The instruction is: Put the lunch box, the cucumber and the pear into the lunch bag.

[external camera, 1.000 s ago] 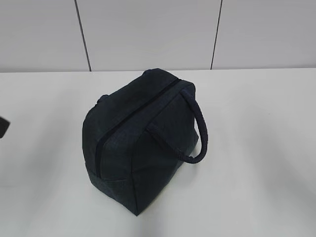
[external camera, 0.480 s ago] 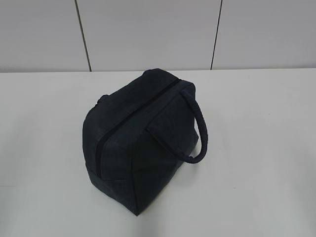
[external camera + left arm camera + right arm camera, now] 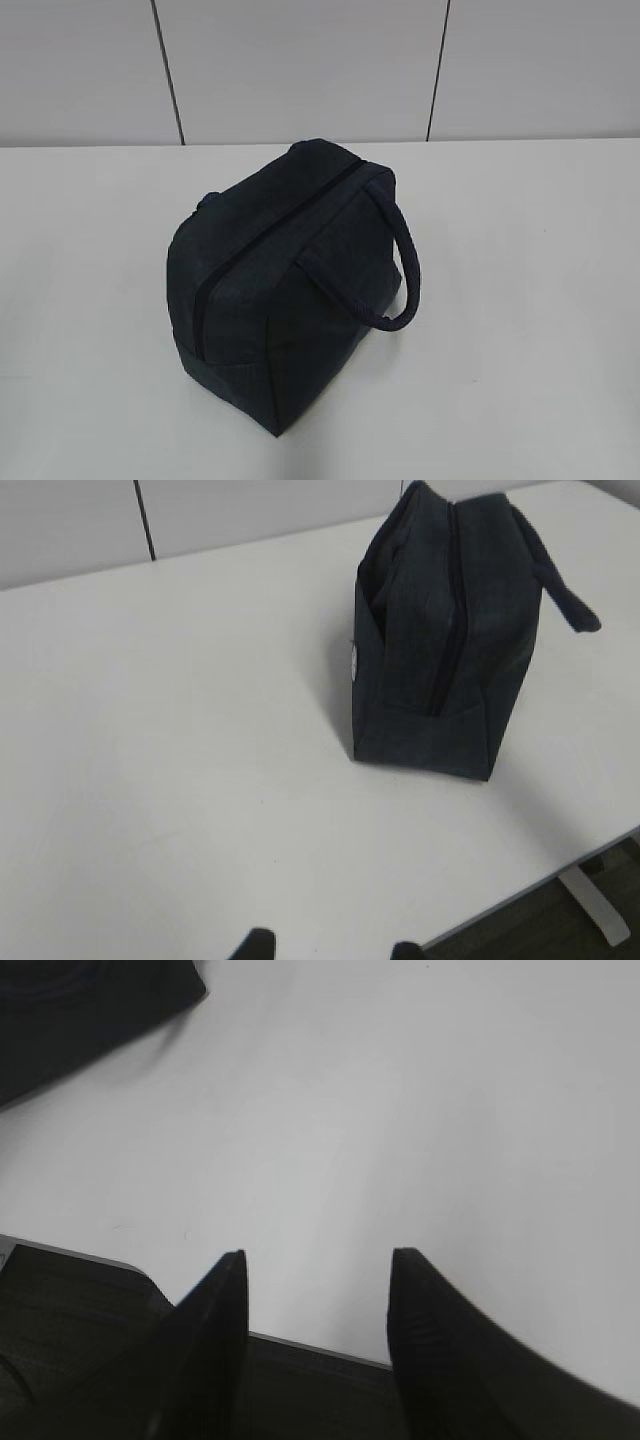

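The dark navy lunch bag (image 3: 285, 280) stands on the white table, its top zip shut and a loop handle (image 3: 400, 270) hanging on its right side. It also shows in the left wrist view (image 3: 445, 640) and as a corner in the right wrist view (image 3: 80, 1010). The lunch box, cucumber and pear are out of view. My left gripper (image 3: 327, 948) is open and empty over the table's near edge, only its tips showing. My right gripper (image 3: 318, 1260) is open and empty above the table edge. Neither gripper shows in the exterior view.
The white table (image 3: 520, 300) runs back to a grey panelled wall (image 3: 300, 70). The table's front edge (image 3: 560, 865) and a white leg below it (image 3: 595, 905) show in the left wrist view. The edge also crosses the right wrist view (image 3: 310, 1345).
A dark gripper part at the exterior view's left edge one second ago has gone out of view. The bag has not moved.
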You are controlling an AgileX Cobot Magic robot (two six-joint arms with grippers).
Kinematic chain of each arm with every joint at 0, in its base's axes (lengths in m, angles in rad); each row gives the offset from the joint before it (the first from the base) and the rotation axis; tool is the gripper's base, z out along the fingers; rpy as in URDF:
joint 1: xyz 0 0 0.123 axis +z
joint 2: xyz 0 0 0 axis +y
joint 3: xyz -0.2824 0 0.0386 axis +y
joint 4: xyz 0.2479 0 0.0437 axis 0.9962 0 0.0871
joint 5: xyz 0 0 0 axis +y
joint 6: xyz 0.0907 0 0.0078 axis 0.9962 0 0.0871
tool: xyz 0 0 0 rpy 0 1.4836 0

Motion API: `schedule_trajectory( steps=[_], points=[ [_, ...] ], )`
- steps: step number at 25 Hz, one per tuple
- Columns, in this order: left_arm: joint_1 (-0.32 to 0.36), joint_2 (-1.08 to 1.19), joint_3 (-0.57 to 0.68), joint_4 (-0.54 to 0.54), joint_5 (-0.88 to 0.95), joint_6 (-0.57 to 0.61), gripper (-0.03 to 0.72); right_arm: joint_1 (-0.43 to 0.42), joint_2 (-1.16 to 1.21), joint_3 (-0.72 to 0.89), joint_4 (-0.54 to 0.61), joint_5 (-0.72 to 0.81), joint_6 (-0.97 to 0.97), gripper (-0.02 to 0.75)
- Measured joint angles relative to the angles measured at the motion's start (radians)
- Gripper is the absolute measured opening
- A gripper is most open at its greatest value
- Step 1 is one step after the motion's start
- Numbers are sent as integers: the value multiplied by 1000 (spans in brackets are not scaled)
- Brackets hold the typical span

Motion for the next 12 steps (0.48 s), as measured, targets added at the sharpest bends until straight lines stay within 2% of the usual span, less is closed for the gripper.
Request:
schedule_trajectory(
  steps=[12],
  points=[
    [0, -65, 43, 1, -99, -2, 219, 0, -5, 32, 19, -107, -41, 358]
  ],
)
